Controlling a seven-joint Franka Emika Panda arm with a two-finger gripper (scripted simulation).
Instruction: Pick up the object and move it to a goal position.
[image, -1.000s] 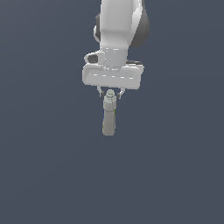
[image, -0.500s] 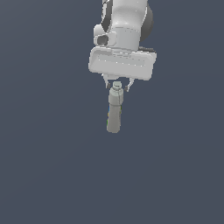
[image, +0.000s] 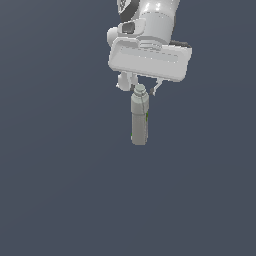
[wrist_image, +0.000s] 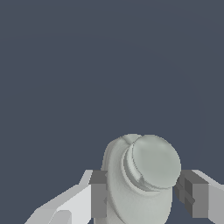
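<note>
Since the earlier pictures the arm (image: 150, 25) has been carried toward the exterior view's right and tilted, and the bottle (image: 139, 122) has been shifted with it, from near the middle of that view to slightly right of it. The bottle is seen hanging upright below the gripper (image: 140, 89), clear of any surface, against a plain dark blue-grey background. Its narrower cap (image: 140, 91) is tucked up between the fingers, while the pale grey-beige body is left exposed beneath. A thin green strip of label (image: 147, 118) is visible along the body's edge on the exterior view's right.

In the wrist view the bottle (wrist_image: 140, 188) is seen from above, the rounded cap (wrist_image: 155, 161) toward the camera. The dark pads (wrist_image: 99, 194) are pressed against the bottle on one side; on the other side the pad is set just beside the cap, and contact there cannot be told for certain. The jaws are closed on the bottle at its neck, and its weight is borne by them.
</note>
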